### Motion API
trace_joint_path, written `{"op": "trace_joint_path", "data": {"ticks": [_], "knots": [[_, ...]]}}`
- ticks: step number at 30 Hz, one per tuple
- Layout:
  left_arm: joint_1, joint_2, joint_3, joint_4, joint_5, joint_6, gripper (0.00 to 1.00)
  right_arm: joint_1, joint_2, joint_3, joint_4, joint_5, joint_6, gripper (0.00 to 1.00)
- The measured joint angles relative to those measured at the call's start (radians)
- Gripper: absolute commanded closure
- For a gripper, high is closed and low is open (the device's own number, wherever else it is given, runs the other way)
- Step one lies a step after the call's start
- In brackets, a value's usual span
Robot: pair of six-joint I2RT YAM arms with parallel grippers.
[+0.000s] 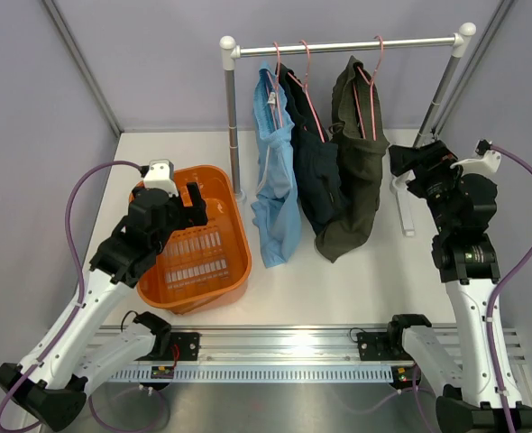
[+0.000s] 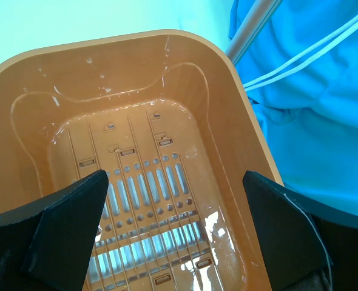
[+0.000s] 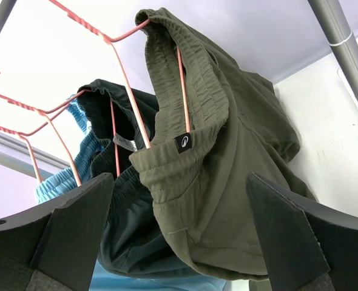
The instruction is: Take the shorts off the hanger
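Three pairs of shorts hang on pink hangers [image 1: 371, 86] from a rail [image 1: 347, 45]: light blue shorts [image 1: 275, 180] on the left, navy shorts [image 1: 316, 171] in the middle, olive shorts [image 1: 356, 171] on the right. My right gripper [image 1: 410, 167] hovers open just right of the olive pair. In the right wrist view the olive shorts [image 3: 227, 157] fill the space ahead of the open right gripper [image 3: 179, 182], with the navy shorts [image 3: 130, 230] and light blue shorts [image 3: 57, 188] behind. My left gripper [image 2: 175, 182] is open and holds nothing above the basket.
An orange slotted basket [image 1: 234, 271] stands left of the rack, under the left gripper [image 1: 187, 203]. The rack's upright pole [image 1: 233, 117] rises between the basket and the light blue shorts [image 2: 312, 121]. Grey walls close in on the left, back and right.
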Motion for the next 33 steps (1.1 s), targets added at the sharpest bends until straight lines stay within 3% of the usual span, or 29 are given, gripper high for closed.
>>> {"op": "trace_joint_path", "data": {"ticks": [9,18,23,33], "knots": [[0.000,0.000,0.000,0.002,0.000,0.000,0.01,-0.001,0.002,0.073,-0.082,0.049,-0.079,0.01],[0.000,-0.018,0.000,0.002,0.001,0.000,0.01,-0.001,0.126,0.322,-0.129,0.068,-0.171,0.01],[0.000,-0.026,0.011,0.002,0.002,0.000,0.01,-0.001,0.316,0.588,-0.153,0.058,-0.235,0.01],[0.000,-0.045,0.017,0.002,0.005,0.000,0.01,-0.001,0.644,0.792,-0.163,-0.031,-0.310,0.23]]}}
